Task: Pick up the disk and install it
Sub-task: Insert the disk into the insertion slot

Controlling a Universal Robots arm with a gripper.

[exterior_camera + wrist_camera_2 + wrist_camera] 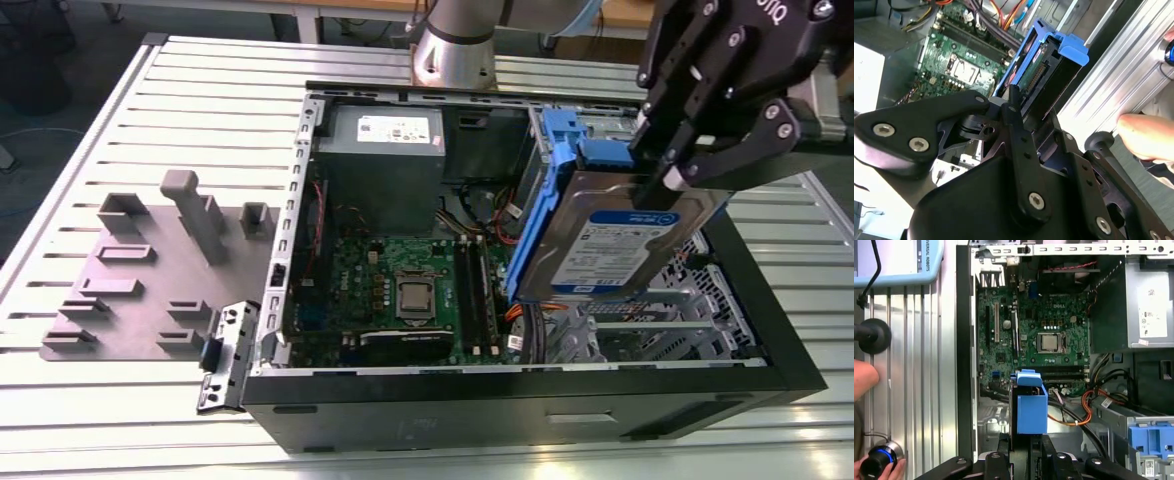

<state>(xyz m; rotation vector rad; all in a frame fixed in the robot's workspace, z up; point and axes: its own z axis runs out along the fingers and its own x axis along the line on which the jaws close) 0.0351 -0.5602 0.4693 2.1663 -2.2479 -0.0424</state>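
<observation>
The disk [617,245], a silver drive with a white-and-blue label in a bright blue carrier, hangs tilted over the right half of the open computer case [534,400]. My gripper [658,175] is shut on its upper end from above. In the second wrist view the black fingers [1013,105] clamp the disk [1046,75] near its connector edge. In the first wrist view the disk [1029,410] appears edge-on above the motherboard [1039,335], sticking out from my gripper [1026,442].
A grey fixture plate [147,280] with upright blocks lies at the exterior view's left, with a small bracket [227,355] beside the case. Another blue carrier [1151,440] sits in the drive bay. A person's hand [1149,137] rests by the slatted table [200,120].
</observation>
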